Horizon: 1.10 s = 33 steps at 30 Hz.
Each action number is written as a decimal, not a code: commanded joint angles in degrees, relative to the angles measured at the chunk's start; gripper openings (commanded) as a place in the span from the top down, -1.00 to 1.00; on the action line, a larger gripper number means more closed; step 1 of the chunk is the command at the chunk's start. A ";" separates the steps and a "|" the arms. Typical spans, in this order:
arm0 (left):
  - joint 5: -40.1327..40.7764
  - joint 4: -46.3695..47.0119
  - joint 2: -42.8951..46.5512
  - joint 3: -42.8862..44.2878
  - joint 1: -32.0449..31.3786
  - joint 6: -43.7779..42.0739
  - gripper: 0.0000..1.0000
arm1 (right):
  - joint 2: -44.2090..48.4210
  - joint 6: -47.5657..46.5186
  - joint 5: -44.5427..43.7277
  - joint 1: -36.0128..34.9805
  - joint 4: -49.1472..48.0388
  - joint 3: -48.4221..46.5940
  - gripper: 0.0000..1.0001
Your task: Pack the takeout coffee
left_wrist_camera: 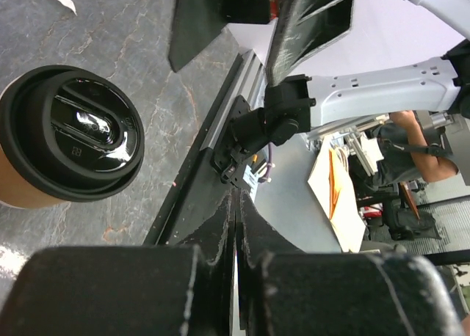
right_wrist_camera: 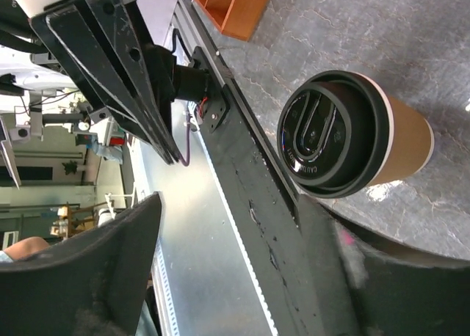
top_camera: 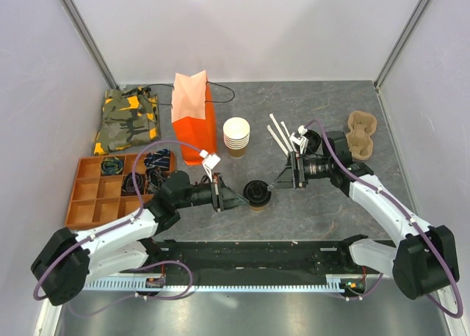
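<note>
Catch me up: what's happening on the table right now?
Neither arm holds anything yet. The takeout coffee stands lidded on the table, with an arm on either side. The left gripper is shut and empty just to its left. The right gripper is open and pointed at the cup from the other side, not around it. The orange bag stands upright farther back, so the coffee is not packed.

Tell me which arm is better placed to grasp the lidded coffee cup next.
Likely right. The right gripper faces the takeout coffee with jaws open; the left gripper has its jaws shut beside it.
</note>
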State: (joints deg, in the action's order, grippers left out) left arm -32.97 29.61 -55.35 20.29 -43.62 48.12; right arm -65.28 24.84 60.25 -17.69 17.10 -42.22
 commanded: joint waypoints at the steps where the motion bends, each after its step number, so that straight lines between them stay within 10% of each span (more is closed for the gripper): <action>1: 3.97 6.95 -3.70 0.88 -0.59 0.66 0.96 | 1.46 4.25 -0.74 -0.85 -5.68 0.56 -0.45; 10: 4.85 9.85 -11.69 3.61 -0.86 3.91 0.96 | 0.50 5.22 -0.83 -1.38 -6.47 2.05 0.25; 33: 8.10 9.50 -20.41 4.31 -0.42 7.78 0.96 | -2.84 3.72 -0.57 -1.82 -6.73 1.96 0.33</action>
State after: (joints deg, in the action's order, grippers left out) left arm -26.55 36.93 -75.00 22.94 -44.25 54.50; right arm -67.44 29.61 59.42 -19.20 12.43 -40.25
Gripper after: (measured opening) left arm 0.026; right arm 0.338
